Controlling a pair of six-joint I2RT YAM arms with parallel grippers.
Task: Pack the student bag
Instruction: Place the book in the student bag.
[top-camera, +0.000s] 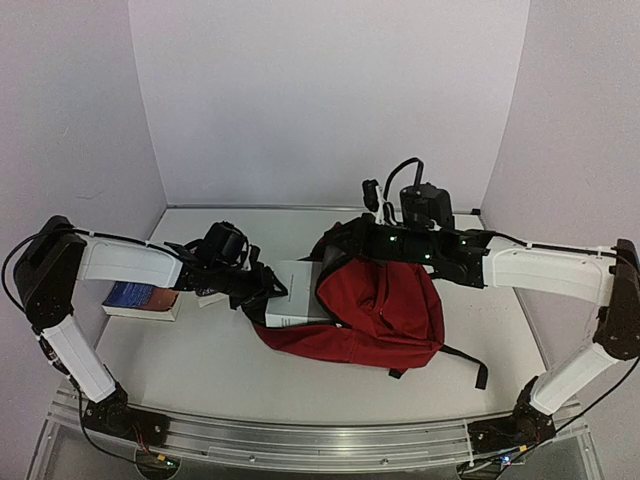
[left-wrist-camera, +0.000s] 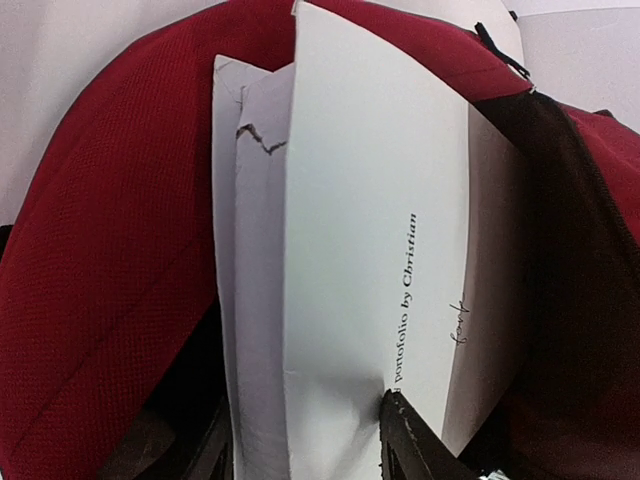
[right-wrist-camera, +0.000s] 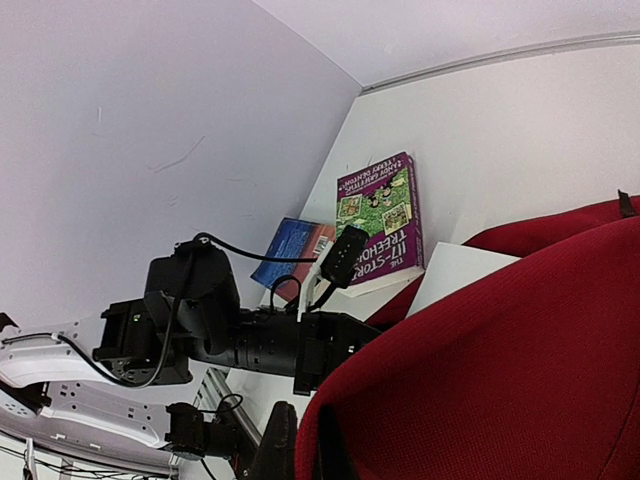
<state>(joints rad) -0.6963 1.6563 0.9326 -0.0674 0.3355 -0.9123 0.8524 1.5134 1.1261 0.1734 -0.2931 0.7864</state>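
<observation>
The left gripper clamps a white book at the bag; right gripper, we cannot tell. Corners could snag fabric.

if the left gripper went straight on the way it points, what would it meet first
Probably the student bag: the left gripper is shut on a white book whose far end sits amid the red fabric. Depth is unclear.
</observation>
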